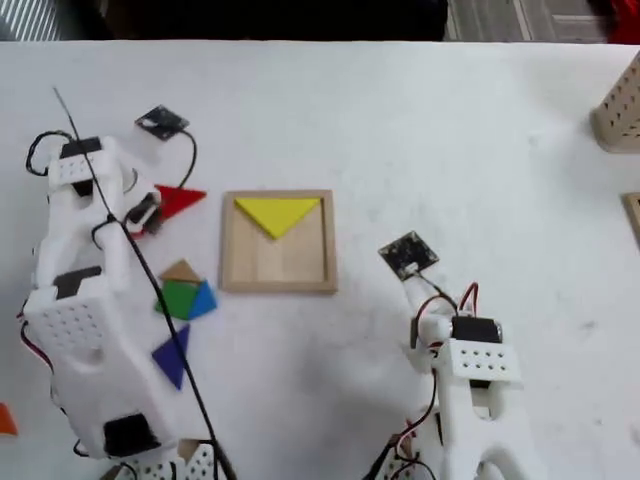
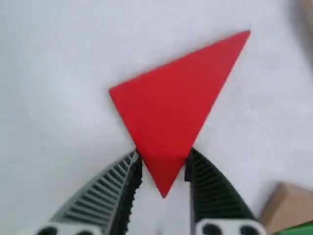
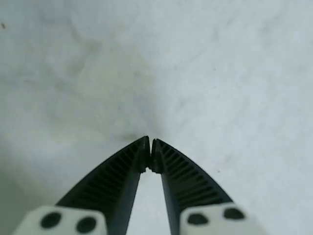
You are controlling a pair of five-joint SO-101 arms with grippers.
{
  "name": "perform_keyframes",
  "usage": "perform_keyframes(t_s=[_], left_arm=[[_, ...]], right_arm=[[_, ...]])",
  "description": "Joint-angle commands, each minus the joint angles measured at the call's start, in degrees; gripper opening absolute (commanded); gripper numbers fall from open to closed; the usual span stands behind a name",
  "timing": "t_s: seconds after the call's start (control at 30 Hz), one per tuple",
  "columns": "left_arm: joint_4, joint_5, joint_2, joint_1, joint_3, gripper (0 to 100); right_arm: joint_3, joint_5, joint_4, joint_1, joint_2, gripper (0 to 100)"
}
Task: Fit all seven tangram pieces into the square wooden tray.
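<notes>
Left of the tray (image 1: 278,288), the left hand (image 2: 163,156) pinches the red triangle's (image 2: 176,103) corner.

Left arm (image 1: 85,330): white printed shell, perforated panel, black servo blocks, long black cable (image 1: 150,285) across it.
Right arm (image 1: 470,370): matching white shell, perforated plate, red and black wires (image 1: 462,297).
Left claw (image 2: 162,157): ribbed fingers, one grey-faced, one black; white base with round holes.
Right claw (image 3: 150,148): both fingers black, ribbed.

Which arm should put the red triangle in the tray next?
Left. The left gripper grips a corner of the red triangle near the tray. The right gripper is shut over bare table, holding nothing.
</notes>
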Motion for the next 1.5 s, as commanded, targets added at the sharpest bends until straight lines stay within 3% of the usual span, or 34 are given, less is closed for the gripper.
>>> perform_keyframes(t_s=[0.0, 0.2, 0.67, 0.8, 0.93, 1.1, 1.27, 1.47], left_arm=[[-0.9, -0.7, 1.3, 0.0, -3.3, 4], [1.7, 1.5, 1.2, 0.0, -5.1, 2], [30.6, 1.8, 1.3, 0.9, -32.5, 2], [32.7, 2.2, 1.3, 2.3, -37.8, 2], [30.2, 8.4, 1.9, 5.1, -40.5, 2], [17.3, 19.9, 2.0, 8.6, -35.0, 2], [6.9, 20.7, 2.0, 9.3, -26.5, 5], [2.1, 20.7, 1.9, 9.0, -16.5, 23]], right_arm=[[-0.4, 0.5, -0.5, -0.6, -0.3, 1.8], [-0.4, 0.5, -0.5, -0.6, -0.3, 1.8], [-0.4, 0.5, -0.5, -0.6, -0.3, 1.8], [-0.4, 0.5, -0.5, -0.6, -0.3, 1.8], [-0.4, 0.5, -0.5, -0.6, -0.3, 1.8], [-0.4, 0.5, -0.4, -0.5, -0.3, 1.8], [-0.4, 0.5, -0.4, -0.4, -0.3, 1.8], [-0.4, 0.5, -0.4, -0.5, -0.3, 1.8]])
